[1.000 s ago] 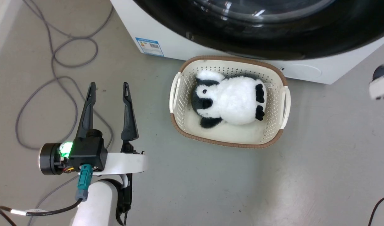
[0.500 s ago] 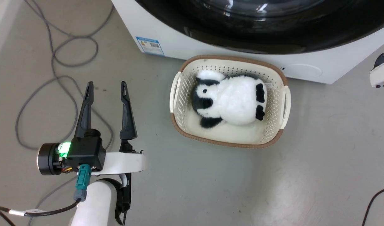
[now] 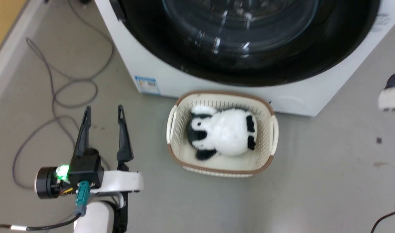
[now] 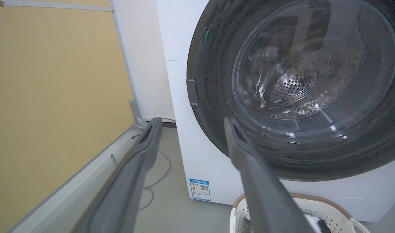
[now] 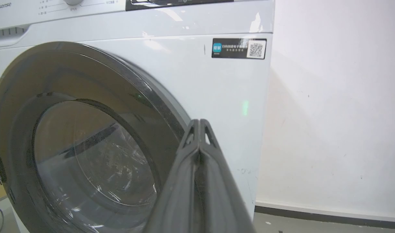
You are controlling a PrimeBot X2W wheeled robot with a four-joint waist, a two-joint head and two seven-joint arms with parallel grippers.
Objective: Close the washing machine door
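Looking down from the head camera, you see the washing machine door [image 3: 242, 32] across the top of the view, set in the front of the washing machine [image 3: 142, 68] that stands on the grey floor [image 3: 314, 181] ahead of you. The door is a wide, glossy black ring around a bulging clear glass window [image 4: 314, 64]. The perforated steel drum [image 4: 297, 81] shows through it in the left wrist view. The door appears to lie against the white front; you cannot tell whether it is latched.

Your left gripper [image 3: 103, 108] hangs low at the left above the floor. Its long dark fingers point toward the machine's left corner, well apart from the door. Its jaws are spread wide with nothing between them. Your right gripper [image 5: 199, 124] has its fingers pressed together tip to tip, empty. It points at the white panel just beside the door's right rim; contact cannot be judged.

A cream perforated basket [image 3: 171, 129] with a brown rim sits just before the machine and holds a fluffy black-and-white panda plush [image 3: 226, 136]. Grey cables [image 3: 55, 97] loop on the floor at the left. A small blue sticker [image 3: 147, 84] sits low on the machine's smooth front.
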